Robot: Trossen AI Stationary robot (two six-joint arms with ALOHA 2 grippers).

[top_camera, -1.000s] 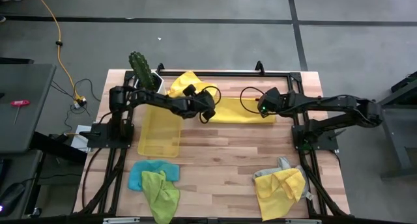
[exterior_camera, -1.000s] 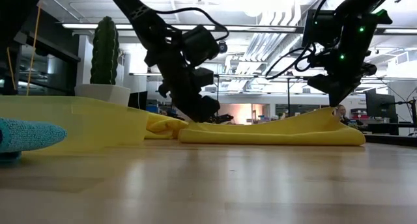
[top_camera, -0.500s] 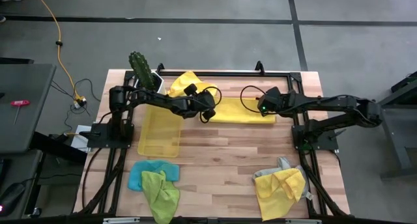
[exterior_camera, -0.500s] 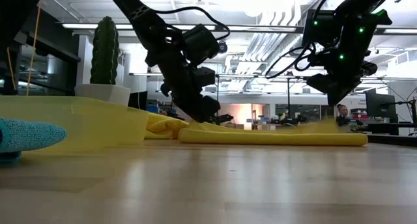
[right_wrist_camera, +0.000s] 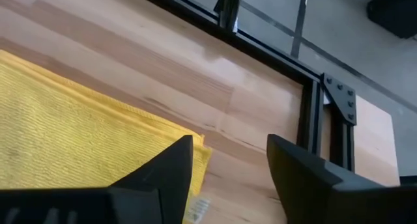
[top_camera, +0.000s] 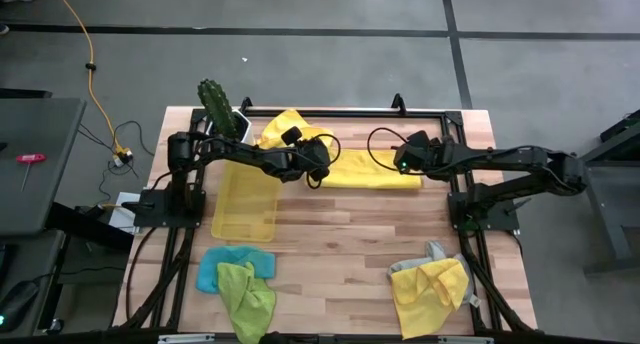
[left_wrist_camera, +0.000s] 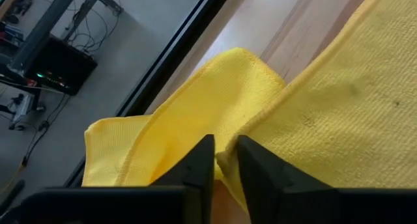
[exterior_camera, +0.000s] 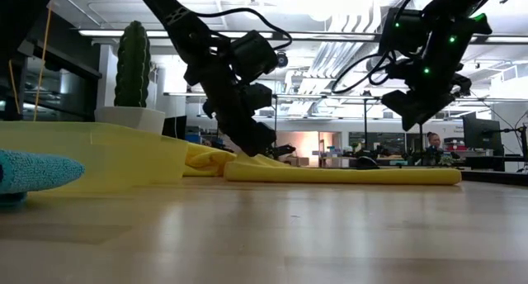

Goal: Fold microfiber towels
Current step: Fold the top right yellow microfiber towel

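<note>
A bright yellow towel, folded into a long strip, lies flat on the table's far middle. My left gripper sits at the strip's left end, its fingers a narrow gap apart with cloth between them. My right gripper hangs open just above the strip's right end. In the right wrist view, the towel's corner lies below the spread fingers, apart from them. My left gripper has the left end of the folded strip at its edge loosely between its two opening fingers. The fingers slant down from the table's left side. How many layers lie between them I cannot tell. The end lies low on the table, and the strip stretches flat toward the right.
Another yellow towel lies crumpled at the far edge beside a potted cactus. A translucent yellow tray stands at the left. A blue and a lime green towel lie near left. A yellow and a grey one lie near right.
My right gripper has opened and let go of the strip's right end. That end had been lifted; it has fallen flat on the table. The gripper has tipped a little upward. The left end has stayed in place.
</note>
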